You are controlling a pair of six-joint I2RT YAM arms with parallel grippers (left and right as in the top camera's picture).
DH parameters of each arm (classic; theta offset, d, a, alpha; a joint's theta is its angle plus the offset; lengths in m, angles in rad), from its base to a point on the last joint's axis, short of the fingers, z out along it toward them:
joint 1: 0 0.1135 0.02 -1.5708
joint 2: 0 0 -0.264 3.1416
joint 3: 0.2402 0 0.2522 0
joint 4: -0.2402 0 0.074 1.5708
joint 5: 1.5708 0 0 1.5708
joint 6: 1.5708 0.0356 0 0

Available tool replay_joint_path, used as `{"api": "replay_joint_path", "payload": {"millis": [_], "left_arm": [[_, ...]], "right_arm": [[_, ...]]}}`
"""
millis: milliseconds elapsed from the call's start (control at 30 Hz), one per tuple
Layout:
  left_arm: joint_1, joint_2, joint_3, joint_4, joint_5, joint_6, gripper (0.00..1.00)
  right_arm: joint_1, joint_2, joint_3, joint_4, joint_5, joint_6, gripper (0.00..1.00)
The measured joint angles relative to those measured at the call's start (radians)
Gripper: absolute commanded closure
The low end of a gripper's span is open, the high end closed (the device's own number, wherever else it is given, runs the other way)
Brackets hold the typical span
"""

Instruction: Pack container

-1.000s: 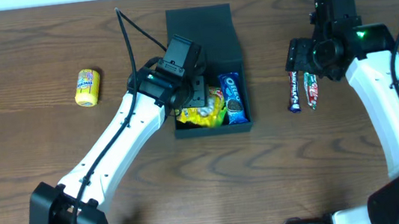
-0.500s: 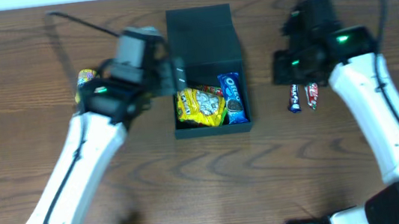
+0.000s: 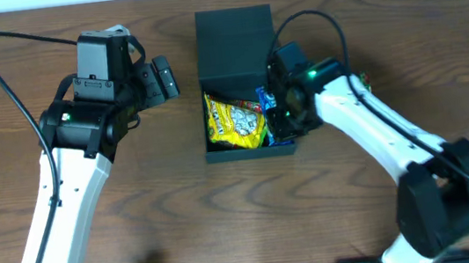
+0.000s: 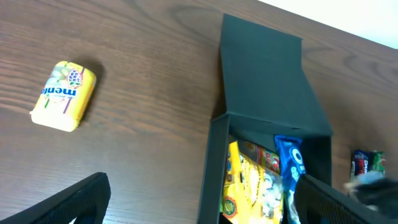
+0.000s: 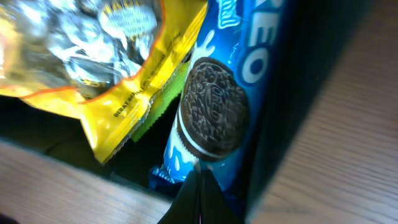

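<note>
My right gripper point(image 5: 199, 196) is in the container point(image 3: 235, 38), which sits mid-table with its lid flap open to the far side. Fingers are pressed together, empty, just beside the Oreo packet point(image 5: 214, 118) near the right wall. The yellow bag point(image 3: 235, 122) fills the left side. My left gripper point(image 3: 158, 78) is spread wide, clear of the left wall, over bare table point(image 3: 163, 202).

Left arm point(image 3: 65, 195) extends from 7 o'clock toward 12 o'clock. Its wrist is turned so the left hand point(image 3: 163, 78) points to 3 o'clock, fingers point(image 4: 81, 199) spread wide and empty. Right arm point(image 3: 367, 125) reaches from 5 o'clock toward 10 o'clock. Right hand point(image 3: 279, 117) is pitched downward, fingers point(image 5: 189, 202) pressed together.
</note>
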Motion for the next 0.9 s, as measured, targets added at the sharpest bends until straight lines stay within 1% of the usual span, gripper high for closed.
{"api": "replay_joint_path", "payload": {"millis": [267,367,433,500,700,800,900], "left_arm": [[0.000,0.000,0.000,-0.016,0.005,0.000,0.05],[0.000,0.000,0.000,-0.019,0.005,0.000,0.05],[0.000,0.000,0.000,-0.021,0.005,0.000,0.05],[0.000,0.000,0.000,-0.023,0.005,0.002,0.05],[0.000,0.000,0.000,-0.021,0.007,0.008,0.05],[0.001,0.000,0.000,-0.015,0.008,0.008,0.05],[0.007,-0.008,0.000,0.002,0.008,0.008,0.05]], "right_arm": [[0.009,0.091,0.000,0.026,0.000,-0.005,0.99],[0.009,0.091,0.005,0.010,0.000,-0.009,0.99],[0.009,0.089,0.032,-0.031,0.000,-0.011,0.99],[0.009,0.074,0.064,-0.033,-0.002,-0.014,0.99],[0.011,-0.030,0.119,0.173,-0.121,-0.047,0.99],[0.019,-0.002,0.121,0.229,-0.188,-0.060,0.98],[0.056,0.082,0.121,0.267,-0.234,-0.070,0.99]]}}
